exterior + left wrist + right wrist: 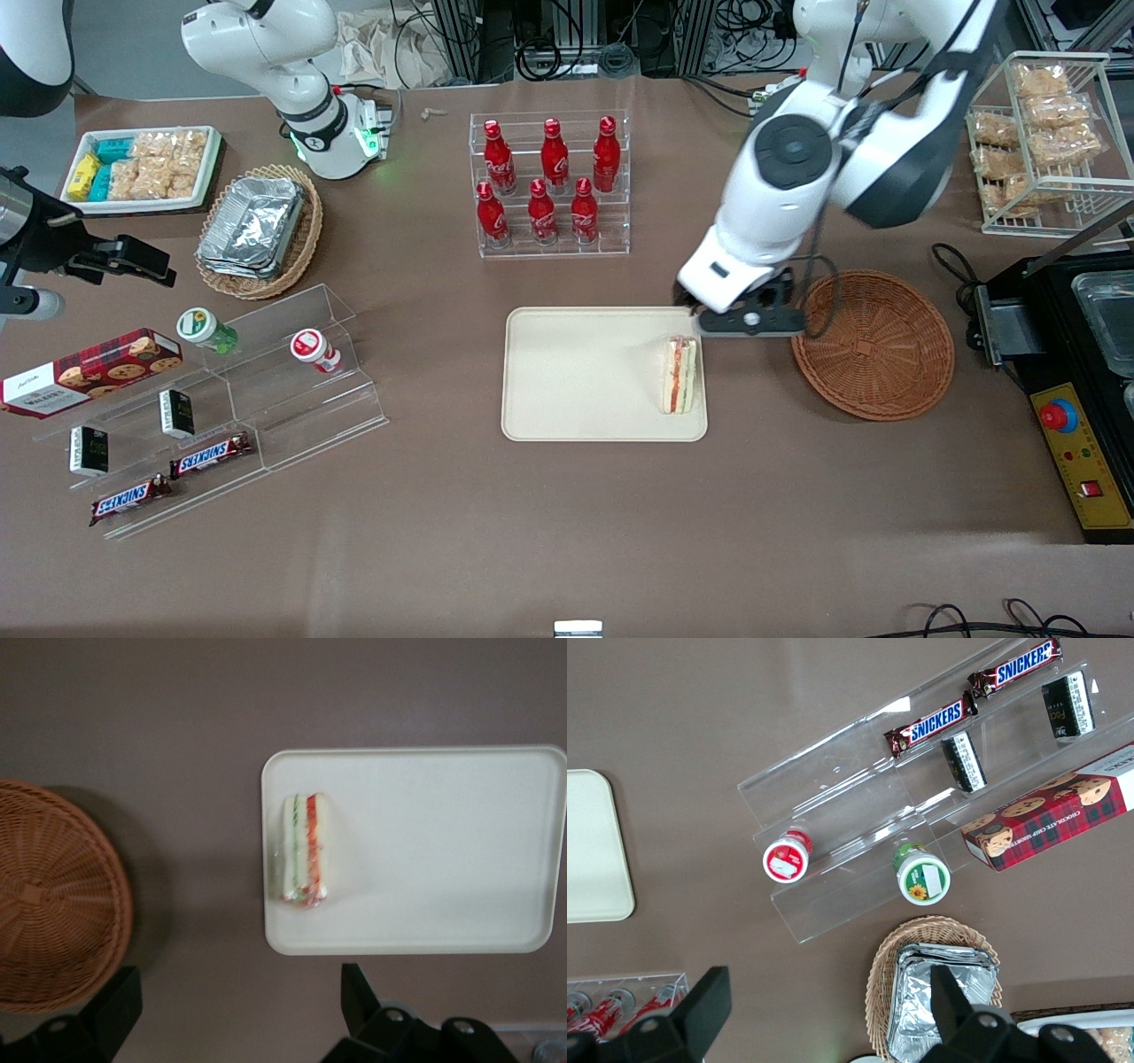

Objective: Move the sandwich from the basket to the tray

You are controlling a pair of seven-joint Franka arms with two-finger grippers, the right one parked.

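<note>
- Lying on the tray [576, 372], at its edge nearest the basket [873, 356]: sandwich [679, 374].
- Hovering above the tray's corner, between tray and basket: gripper [749, 321], jaws apart, clamped on nothing.

I count one sandwich [679, 375], one cream tray [567, 416] and one reddish-brown basket [873, 354]. My one gripper [744, 321] hangs over the tray's corner nearest that basket, fingers spread. Six red bottles [553, 158], two Snickers bars [211, 455], two small black boxes [177, 413], two capped cups [312, 348], one cookie box [89, 370], one tan basket [304, 252], one white tray [133, 206]
</note>
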